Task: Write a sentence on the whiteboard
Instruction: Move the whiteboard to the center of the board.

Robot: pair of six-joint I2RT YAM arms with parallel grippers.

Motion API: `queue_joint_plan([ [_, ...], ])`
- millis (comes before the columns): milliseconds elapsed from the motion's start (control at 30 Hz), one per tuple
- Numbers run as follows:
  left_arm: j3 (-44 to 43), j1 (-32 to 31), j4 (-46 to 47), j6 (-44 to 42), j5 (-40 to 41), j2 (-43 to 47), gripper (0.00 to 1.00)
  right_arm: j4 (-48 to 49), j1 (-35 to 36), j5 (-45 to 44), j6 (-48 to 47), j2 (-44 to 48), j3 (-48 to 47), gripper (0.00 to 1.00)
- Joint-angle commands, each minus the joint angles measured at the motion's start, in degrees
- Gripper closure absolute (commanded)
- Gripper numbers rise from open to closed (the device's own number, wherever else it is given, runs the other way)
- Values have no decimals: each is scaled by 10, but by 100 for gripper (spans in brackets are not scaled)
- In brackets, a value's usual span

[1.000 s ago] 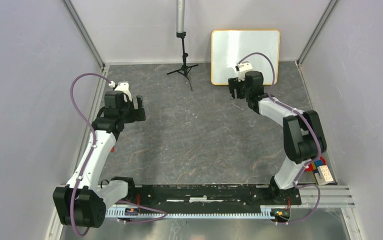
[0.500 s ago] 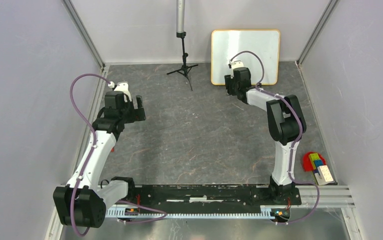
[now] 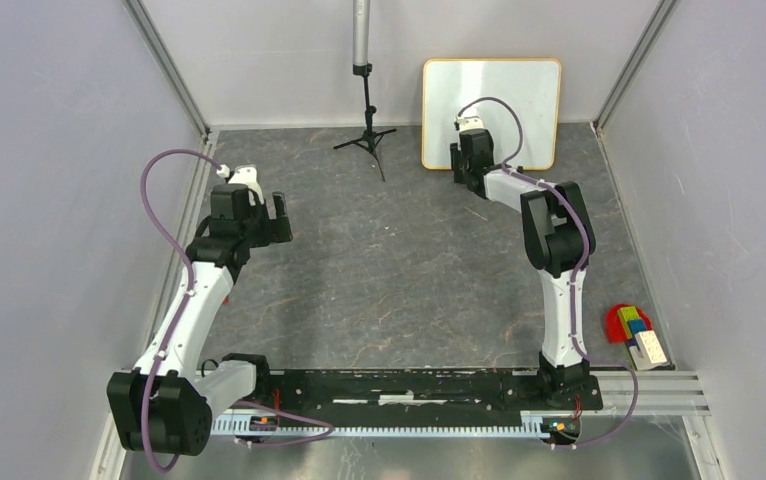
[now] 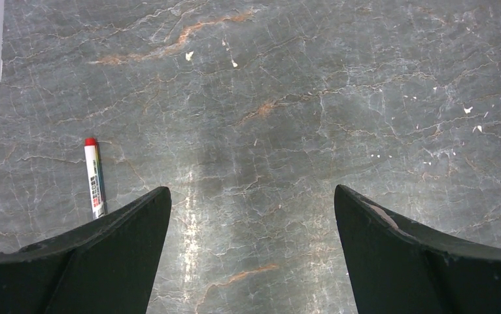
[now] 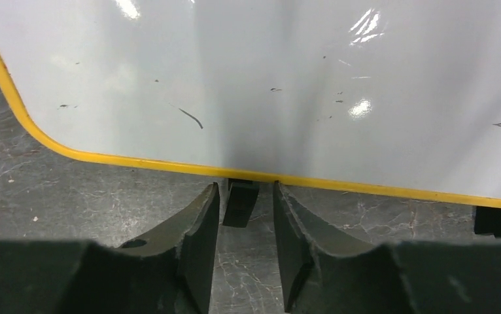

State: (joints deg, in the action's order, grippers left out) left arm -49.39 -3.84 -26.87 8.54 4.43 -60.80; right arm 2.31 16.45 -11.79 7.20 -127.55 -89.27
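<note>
Whiteboard (image 3: 519,90) stands at the back wall, far right of the desk (image 3: 399,260), no sentence yet, right fingers (image 5: 199,235) narrowly apart astride its clip foot (image 5: 241,199), probably to grip it, left fingers (image 4: 123,229) wide apart above marker (image 4: 93,176)

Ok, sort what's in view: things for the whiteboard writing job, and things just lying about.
For the job: whiteboard; red-capped marker; right pincer, at the board's black clip foot.
Lying about: tripod stand; toy bricks.
</note>
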Motion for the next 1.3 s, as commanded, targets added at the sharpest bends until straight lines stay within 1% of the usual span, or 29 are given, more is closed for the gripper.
queue_joint_plan([
  [0,2,1,26,29,10,3,0,7,2,-12,9,-14,-28,63],
  [133,1,1,28,30,12,2,0,0,2,-14,2,-9,-22,81],
  [267,2,1,27,30,7,4,0,-1,2,-5,-6,17,14,98],
  [300,3,1,27,30,4,6,0,2,2,-7,-7,29,26,100],
  [667,4,1,27,33,-5,19,0,6,1,36,-5,167,195,100],
  [900,4,1,26,35,-12,24,0,12,10,71,-4,269,328,100],
  [1067,-1,1,22,39,-7,30,0,2,32,85,-3,335,403,100],
  [1267,0,1,19,38,-2,44,0,-1,79,110,-3,416,480,100],
])
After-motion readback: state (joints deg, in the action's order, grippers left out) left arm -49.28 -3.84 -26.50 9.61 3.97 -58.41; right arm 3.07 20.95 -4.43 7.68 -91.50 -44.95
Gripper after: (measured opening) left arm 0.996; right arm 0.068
